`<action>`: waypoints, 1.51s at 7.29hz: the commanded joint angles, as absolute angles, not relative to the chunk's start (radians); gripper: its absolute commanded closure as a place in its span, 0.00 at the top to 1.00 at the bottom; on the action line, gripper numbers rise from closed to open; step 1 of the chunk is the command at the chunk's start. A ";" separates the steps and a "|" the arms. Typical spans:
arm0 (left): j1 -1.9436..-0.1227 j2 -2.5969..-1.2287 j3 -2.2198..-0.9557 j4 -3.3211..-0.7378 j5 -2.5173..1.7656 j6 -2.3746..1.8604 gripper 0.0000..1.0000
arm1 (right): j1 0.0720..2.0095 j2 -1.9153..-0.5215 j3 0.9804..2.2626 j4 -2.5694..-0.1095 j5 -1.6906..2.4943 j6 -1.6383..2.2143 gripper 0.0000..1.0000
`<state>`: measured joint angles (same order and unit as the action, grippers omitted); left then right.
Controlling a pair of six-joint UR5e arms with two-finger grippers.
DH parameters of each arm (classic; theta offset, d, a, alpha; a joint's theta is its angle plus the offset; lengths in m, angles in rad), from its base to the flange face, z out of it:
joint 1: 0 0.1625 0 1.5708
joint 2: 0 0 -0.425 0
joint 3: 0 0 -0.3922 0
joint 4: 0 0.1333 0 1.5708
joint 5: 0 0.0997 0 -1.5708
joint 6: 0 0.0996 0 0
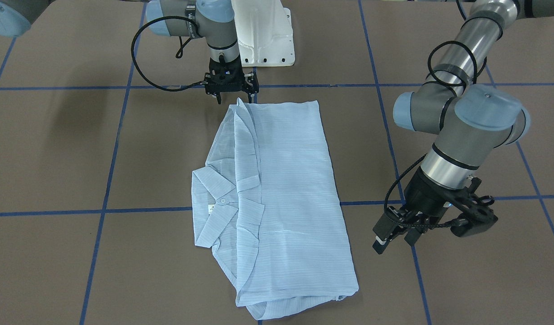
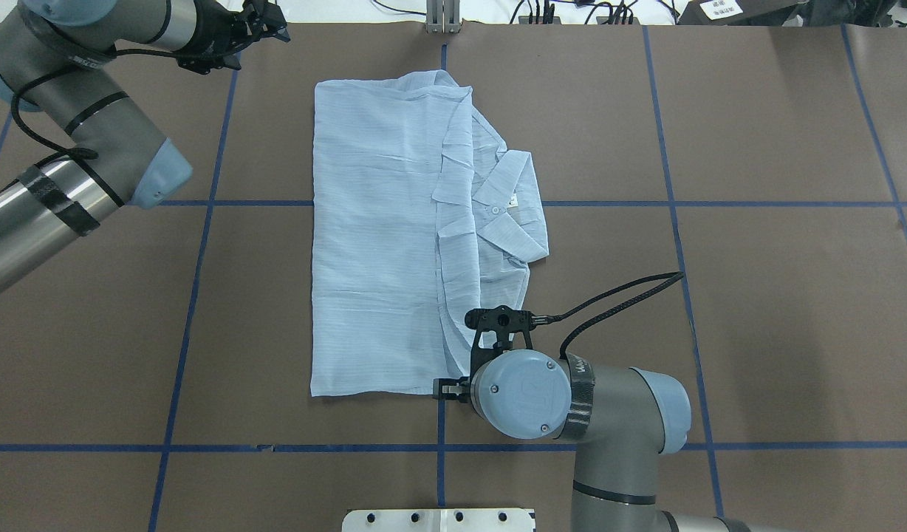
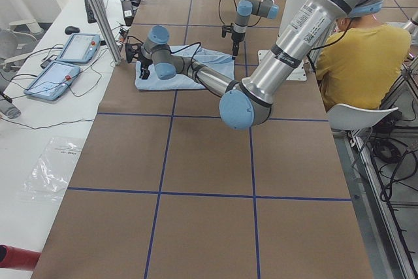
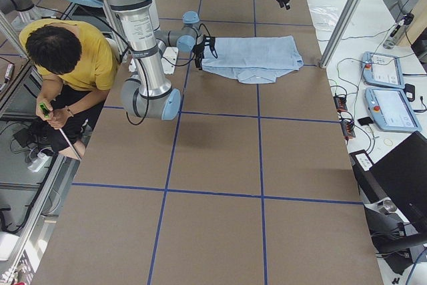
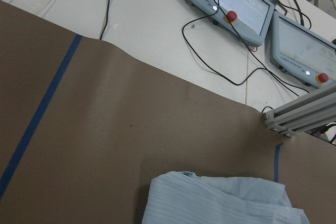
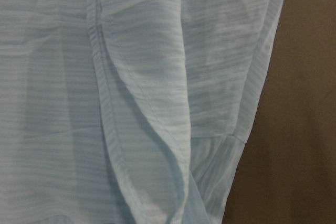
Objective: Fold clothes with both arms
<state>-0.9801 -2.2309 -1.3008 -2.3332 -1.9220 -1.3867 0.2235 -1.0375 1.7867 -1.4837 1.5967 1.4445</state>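
Striped shirt (image 1: 286, 180), judged thin, light and limp, wants pinching at its layered corners; left claw (image 1: 394, 241) and right claw (image 1: 235, 96) hang parted, empty.

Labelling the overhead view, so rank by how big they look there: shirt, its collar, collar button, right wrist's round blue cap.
1. shirt
2. collar and round blue cap look about alike; the cap sits nearer the camera, so no ranking
3. collar button
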 commanded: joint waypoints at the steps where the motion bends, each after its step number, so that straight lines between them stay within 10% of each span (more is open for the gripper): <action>1: -0.980 -2.230 -1.301 -2.333 -1.922 -1.387 0.99 | 0.254 -1.037 1.772 -1.486 1.598 1.393 1.00; 11: -1.002 -2.232 -1.385 -2.243 -1.947 -1.387 0.99 | 0.361 -1.290 1.994 -1.486 1.674 1.324 1.00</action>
